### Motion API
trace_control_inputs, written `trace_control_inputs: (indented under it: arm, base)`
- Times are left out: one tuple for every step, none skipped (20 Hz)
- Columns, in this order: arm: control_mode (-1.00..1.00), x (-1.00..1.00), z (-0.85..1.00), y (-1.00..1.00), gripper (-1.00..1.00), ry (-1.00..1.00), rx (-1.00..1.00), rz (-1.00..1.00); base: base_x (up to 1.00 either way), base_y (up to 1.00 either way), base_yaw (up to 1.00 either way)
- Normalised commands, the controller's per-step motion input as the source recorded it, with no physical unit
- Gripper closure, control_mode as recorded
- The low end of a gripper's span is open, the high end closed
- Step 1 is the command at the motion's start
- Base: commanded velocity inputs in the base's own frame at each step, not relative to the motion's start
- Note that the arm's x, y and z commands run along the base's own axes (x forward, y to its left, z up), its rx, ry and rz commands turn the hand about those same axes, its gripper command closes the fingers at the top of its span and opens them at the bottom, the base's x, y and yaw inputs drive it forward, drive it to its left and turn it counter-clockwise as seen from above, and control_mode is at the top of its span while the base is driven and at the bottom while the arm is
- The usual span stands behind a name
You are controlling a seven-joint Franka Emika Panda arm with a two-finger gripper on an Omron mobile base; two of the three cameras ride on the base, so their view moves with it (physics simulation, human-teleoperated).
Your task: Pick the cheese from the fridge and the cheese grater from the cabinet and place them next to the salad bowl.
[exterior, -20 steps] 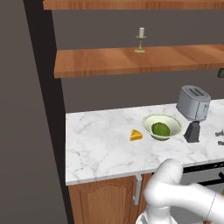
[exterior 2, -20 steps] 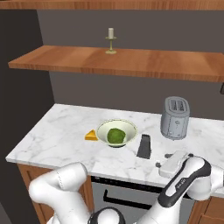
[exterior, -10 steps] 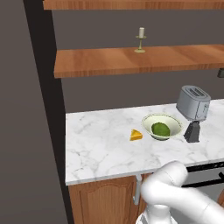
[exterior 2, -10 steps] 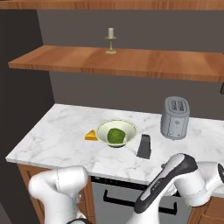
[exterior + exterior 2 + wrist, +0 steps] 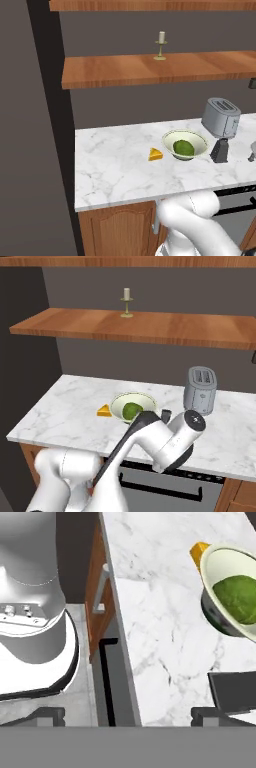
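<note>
Hanging low in front of the marble counter (image 5: pixel 165 642), the gripper (image 5: pixel 127 714) has its jaws spread as wide as they go and grips nothing; its two dark tips frame the counter's front edge in the hand view. Taking the salad bowl (image 5: pixel 185 145) as the landmark: the cheese (image 5: pixel 155 154) lies just to its left, and the cheese grater (image 5: pixel 220 150) stands just to its right, with the toaster (image 5: pixel 221 117) behind the grater. The task looks unfinished, and the step in hand is likely moving in toward the salad bowl's side of the counter; a grasp still appears needed.

The bowl is shallow, round and cream-white around a green rounded lump. The cheese is a small yellow-orange wedge, the grater a dark tapered box. Above the bowl run smooth wooden cabinet (image 5: pixel 150 70) planks carrying a slim candlestick (image 5: pixel 161 46).
</note>
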Motion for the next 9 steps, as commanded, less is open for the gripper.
trace_control_inputs:
  arm:
    - [-1.0,0.0,0.0,0.37,-1.0,0.0,-0.56,0.01]
    - [-1.0,0.0,0.0,0.3,-1.0,0.0,-0.59,0.02]
    - [-1.0,0.02,0.0,0.14,-1.0,0.0,-0.55,0.06]
    - [-1.0,0.15,0.0,0.0,-1.0,0.01,-0.53,0.09]
    - [-1.0,0.23,0.0,0.0,-1.0,0.0,-0.48,0.14]
    - [-1.0,0.11,0.13,0.0,-1.0,0.0,-0.45,0.16]
    - [-1.0,0.1,0.15,0.0,-1.0,0.0,-0.41,0.2]
    - [-1.0,0.17,0.16,0.0,-1.0,0.0,-0.42,0.25]
    - [-1.0,0.1,0.11,0.0,-1.0,0.0,-0.43,0.26]
  base:
    - [0.0,0.0,0.0]
    - [0.0,0.0,0.0]
    - [0.0,0.0,0.0]
    - [0.0,0.0,0.0]
    - [0.0,0.0,0.0]
    - [0.0,0.0,0.0]
    - [0.0,0.0,0.0]
    - [0.0,0.0,0.0]
    - [0.0,0.0,0.0]
